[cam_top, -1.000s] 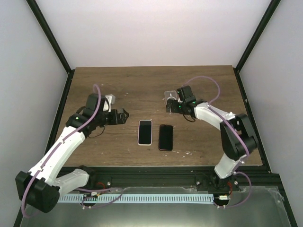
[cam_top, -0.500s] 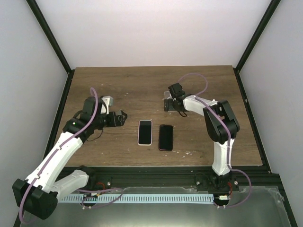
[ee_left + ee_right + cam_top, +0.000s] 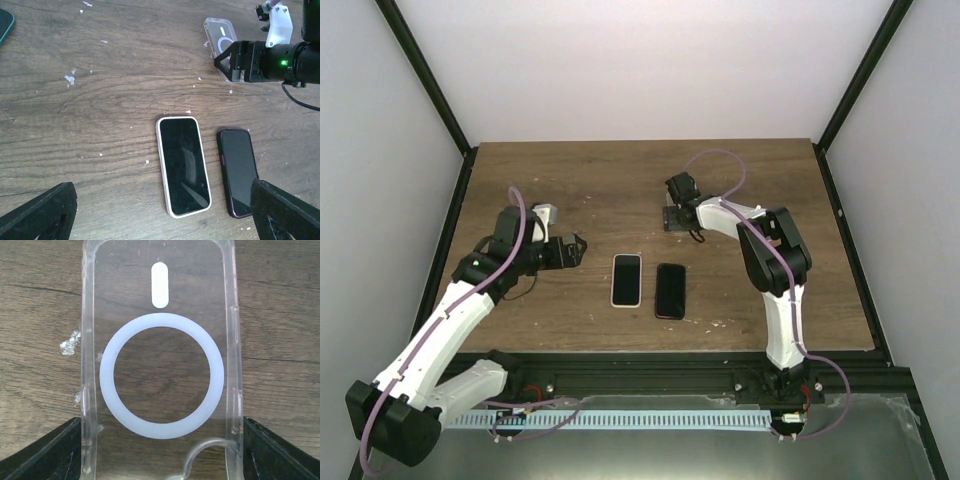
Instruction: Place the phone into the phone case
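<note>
Brown wooden table (image 3: 570,180) | right gripper (image 3: 161,440): jaws spread wide, clear plastic phone case with white ring (image 3: 161,365) lies flat between them, whether they grip it cannot be told | left gripper (image 3: 162,189): wide open, empty, white-rimmed black-screen phone (image 3: 183,165) flat just ahead, below its fingers

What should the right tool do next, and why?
Probably close the right tool on the clear case. Its fingers flank the case's two long sides, and the case lies flat on the table. Whether they press on it yet I cannot tell, so squeeze before lifting.
</note>
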Controlling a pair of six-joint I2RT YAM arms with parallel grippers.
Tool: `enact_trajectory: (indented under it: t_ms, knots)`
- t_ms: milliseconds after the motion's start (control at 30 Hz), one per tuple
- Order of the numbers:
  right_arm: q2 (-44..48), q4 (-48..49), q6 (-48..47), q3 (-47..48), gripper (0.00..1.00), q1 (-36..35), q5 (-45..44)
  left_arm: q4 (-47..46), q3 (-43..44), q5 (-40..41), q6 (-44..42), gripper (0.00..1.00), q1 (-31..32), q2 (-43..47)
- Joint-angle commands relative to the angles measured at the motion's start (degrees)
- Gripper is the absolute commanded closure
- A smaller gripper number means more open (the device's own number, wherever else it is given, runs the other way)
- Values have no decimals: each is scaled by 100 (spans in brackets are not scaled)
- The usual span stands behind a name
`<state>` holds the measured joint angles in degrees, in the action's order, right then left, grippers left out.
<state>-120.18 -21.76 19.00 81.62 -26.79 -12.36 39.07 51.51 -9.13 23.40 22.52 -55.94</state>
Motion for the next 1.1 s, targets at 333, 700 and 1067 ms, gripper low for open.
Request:
enact_trajectory:
  t_ms: [333,700,1067]
  knots:
    - [1917,745,394,-1504,28,-11,2177,-522,-53,-1070,980,1,-11,1]
    - [3401,2461,1240,-3112,33,-29,6061,-1676,38,-2333,510,17,-20,-479]
    - [3903,2876,2177,-3651,34,-79,8265,-2466,-412,-1569,-3689,29,1075,1001]
